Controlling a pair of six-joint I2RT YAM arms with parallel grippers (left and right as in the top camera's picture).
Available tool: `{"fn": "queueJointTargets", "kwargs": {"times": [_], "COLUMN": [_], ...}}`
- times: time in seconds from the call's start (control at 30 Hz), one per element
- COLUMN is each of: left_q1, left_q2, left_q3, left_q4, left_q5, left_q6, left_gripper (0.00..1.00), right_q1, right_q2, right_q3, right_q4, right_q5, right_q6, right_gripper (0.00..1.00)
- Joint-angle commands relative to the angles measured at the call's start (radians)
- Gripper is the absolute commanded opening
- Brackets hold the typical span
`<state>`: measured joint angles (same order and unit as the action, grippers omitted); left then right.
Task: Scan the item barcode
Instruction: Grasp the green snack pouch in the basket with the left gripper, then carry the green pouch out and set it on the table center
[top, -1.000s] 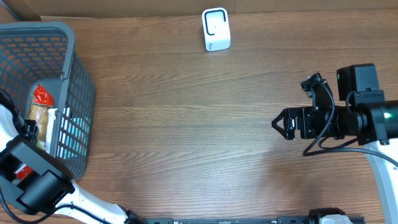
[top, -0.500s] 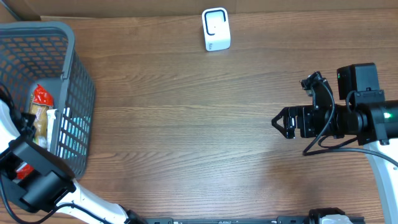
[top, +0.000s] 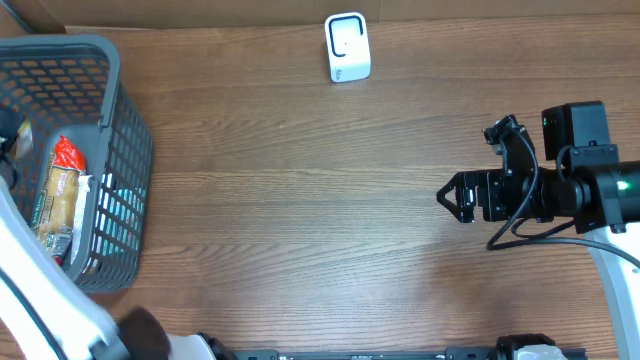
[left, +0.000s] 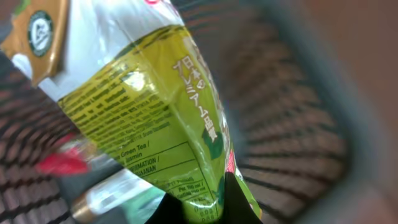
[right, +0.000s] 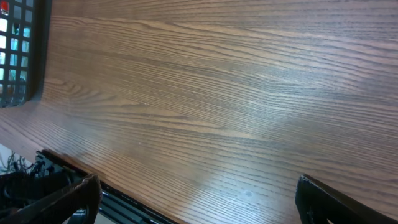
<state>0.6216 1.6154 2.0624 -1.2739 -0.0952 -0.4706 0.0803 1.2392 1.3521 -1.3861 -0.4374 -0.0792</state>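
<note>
The grey mesh basket (top: 128, 150) sits at the left edge of the wooden table (top: 300, 210), its far rim close to the table's far edge. Inside it lies a tan snack packet with a red end (top: 60, 185), and something blue and white shows through the right wall. The left wrist view looks down into the basket, where the left gripper (left: 208, 204) is pressed together on the lower edge of the green tea packet (left: 149, 106). The packet hangs tilted, with mesh walls close on all sides and a red wrapper (left: 61, 163) blurred beneath it. From overhead, the white left arm (top: 40, 290) rises from the near-left corner over the basket's left side, and the held packet cannot be made out there. The small white scanner (top: 347, 47) stands upright near the far edge, well apart from the basket. The right gripper (top: 445, 197) hovers at the right with its fingers spread wide and nothing between them. Bare wood stretches between it, the basket and the scanner.
</note>
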Motion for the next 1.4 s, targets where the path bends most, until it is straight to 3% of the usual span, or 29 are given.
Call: {"fn": "queueJointTargets", "kwargs": {"times": [0.0, 0.07, 0.3, 0.57, 0.9, 1.03, 1.17, 1.37], "left_q1": [-0.107, -0.233, -0.614, -0.890, -0.987, -0.988, -0.981, -0.906], "left_q2": [-0.150, -0.205, -0.169, 0.014, 0.309, 0.359, 0.346, 0.311], "left_q3": [0.039, 0.039, -0.054, -0.342, -0.507, -0.507, -0.453, -0.018], "left_q4": [0.021, -0.014, -0.144, -0.102, 0.136, 0.143, 0.069, -0.253], "left_q5": [0.223, 0.290, 0.284, 0.119, 0.061, 0.063, 0.054, 0.033], "left_q6": [0.178, 0.237, 0.270, 0.257, 0.285, 0.284, 0.300, 0.271], "left_gripper": [0.04, 0.04, 0.04, 0.04, 0.04, 0.27, 0.37, 0.39], "right_q1": [0.004, 0.004, 0.004, 0.004, 0.004, 0.004, 0.004, 0.004], "right_q2": [0.000, 0.000, 0.000, 0.000, 0.000, 0.000, 0.000, 0.000], "right_q3": [0.022, 0.022, 0.022, 0.022, 0.022, 0.022, 0.022, 0.022], "right_q4": [0.004, 0.005, 0.007, 0.003, -0.011, -0.013, -0.012, -0.012], "right_q5": [0.003, 0.003, 0.002, 0.003, 0.003, 0.003, 0.003, 0.003], "right_q6": [-0.008, -0.008, -0.008, -0.008, -0.008, -0.008, -0.008, -0.008], "right_gripper": [1.00, 1.00, 1.00, 1.00, 1.00, 1.00, 1.00, 1.00]}}
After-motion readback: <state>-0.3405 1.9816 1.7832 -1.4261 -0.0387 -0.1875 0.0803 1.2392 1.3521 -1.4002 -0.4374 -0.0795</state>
